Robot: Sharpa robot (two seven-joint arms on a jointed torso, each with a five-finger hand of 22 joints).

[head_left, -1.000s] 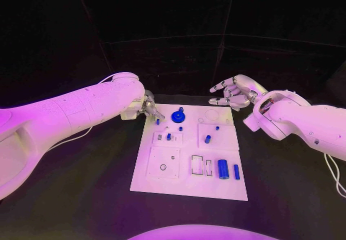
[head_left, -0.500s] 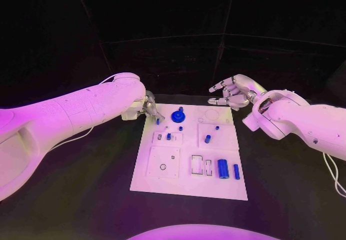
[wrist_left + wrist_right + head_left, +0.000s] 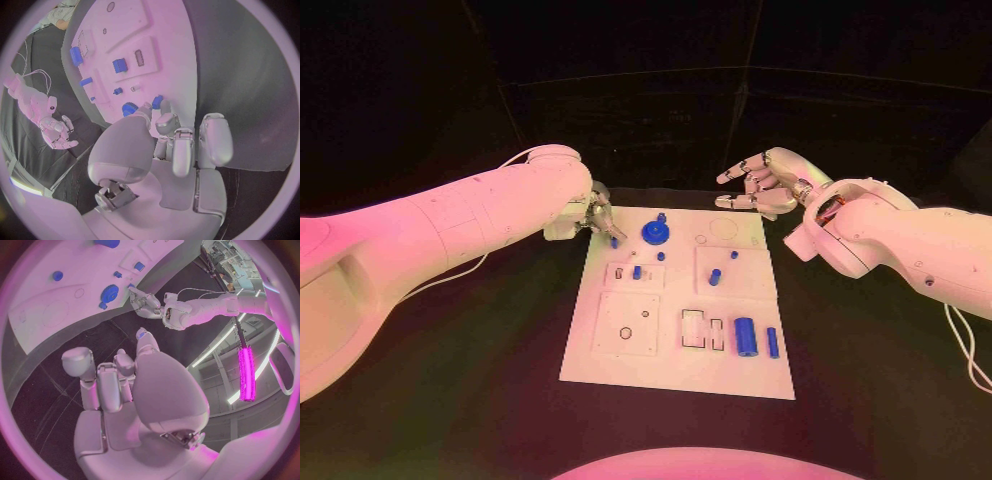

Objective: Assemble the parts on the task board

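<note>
Blue peg [image 3: 615, 242] just by left hand [image 3: 596, 216] beside gear [image 3: 653, 233]; right hand [image 3: 764, 185] splayed empty.

The task board [image 3: 678, 375] lies in the middle of the table [image 3: 459, 390]. Left hand [image 3: 596, 217] sits at the board's far left corner, just beside a small peg [image 3: 615, 242]; the gear [image 3: 655, 232] stands right of that. Right hand [image 3: 764, 185] hangs beyond the far right corner. Nearer the robot, two cylinders [image 3: 747, 338] lie side by side on the board's right half, a slot [image 3: 694, 328] to their left
</note>
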